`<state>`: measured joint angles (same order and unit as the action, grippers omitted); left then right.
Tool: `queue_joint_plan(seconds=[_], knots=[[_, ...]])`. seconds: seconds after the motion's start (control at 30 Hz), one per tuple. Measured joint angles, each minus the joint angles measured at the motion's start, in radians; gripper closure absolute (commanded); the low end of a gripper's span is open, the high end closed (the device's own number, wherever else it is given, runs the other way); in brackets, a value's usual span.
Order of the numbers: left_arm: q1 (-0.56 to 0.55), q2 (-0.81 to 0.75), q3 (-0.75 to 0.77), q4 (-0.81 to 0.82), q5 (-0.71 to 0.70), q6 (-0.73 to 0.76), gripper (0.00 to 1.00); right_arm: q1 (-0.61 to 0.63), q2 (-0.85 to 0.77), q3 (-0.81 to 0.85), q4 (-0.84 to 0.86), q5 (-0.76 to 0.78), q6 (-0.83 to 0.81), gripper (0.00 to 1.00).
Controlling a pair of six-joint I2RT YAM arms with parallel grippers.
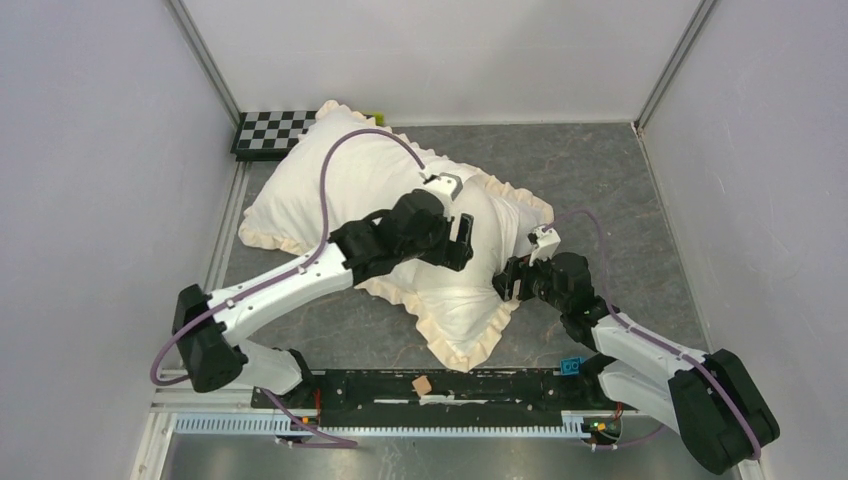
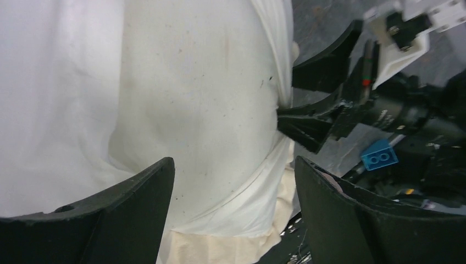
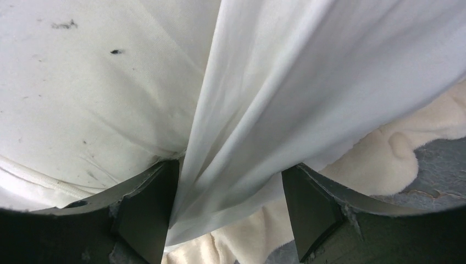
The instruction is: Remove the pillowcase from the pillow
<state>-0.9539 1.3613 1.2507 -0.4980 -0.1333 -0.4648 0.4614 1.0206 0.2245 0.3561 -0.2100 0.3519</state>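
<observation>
The pillowcase [image 1: 340, 185] lies cream face up on the table, its frill [image 1: 470, 352] around the edge; no grey face shows. The speckled off-white pillow [image 2: 192, 82] bulges out of its opening. My left gripper [image 1: 462, 243] hovers open over the pillow, jaws wide apart [image 2: 233, 165], holding nothing. My right gripper [image 1: 508, 278] is at the pillow's right edge, open, with a fold of the case's white fabric [image 3: 302, 82] hanging between its jaws [image 3: 231, 176]. The pillow [image 3: 82, 82] is at its left, the plush frill [image 3: 384, 159] below. The right gripper also shows in the left wrist view [image 2: 313, 118].
A checkerboard [image 1: 270, 130] lies at the back left, partly under the pillowcase. A blue brick [image 1: 571, 365] sits by the right arm's base, also seen in the left wrist view [image 2: 379, 155]. A small tan block [image 1: 421, 385] lies on the front rail. Walls enclose the grey table [image 1: 600, 170].
</observation>
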Motion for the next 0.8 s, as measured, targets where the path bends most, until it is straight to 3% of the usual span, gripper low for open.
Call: queue_joint_plan(seconds=[0.27, 0.5, 0.8], knots=[[-0.088, 0.168, 0.097, -0.094, -0.122, 0.088, 0.0, 0.003, -0.024, -0.018, 0.011, 0.031, 0.002, 0.24], [-0.086, 0.258, 0.209, -0.137, -0.21, 0.087, 0.0, 0.003, -0.034, -0.026, 0.023, 0.036, 0.01, 0.24], [-0.084, 0.482, 0.376, -0.255, -0.304, 0.077, 0.03, 0.003, -0.074, -0.029, 0.007, 0.052, 0.01, 0.24]])
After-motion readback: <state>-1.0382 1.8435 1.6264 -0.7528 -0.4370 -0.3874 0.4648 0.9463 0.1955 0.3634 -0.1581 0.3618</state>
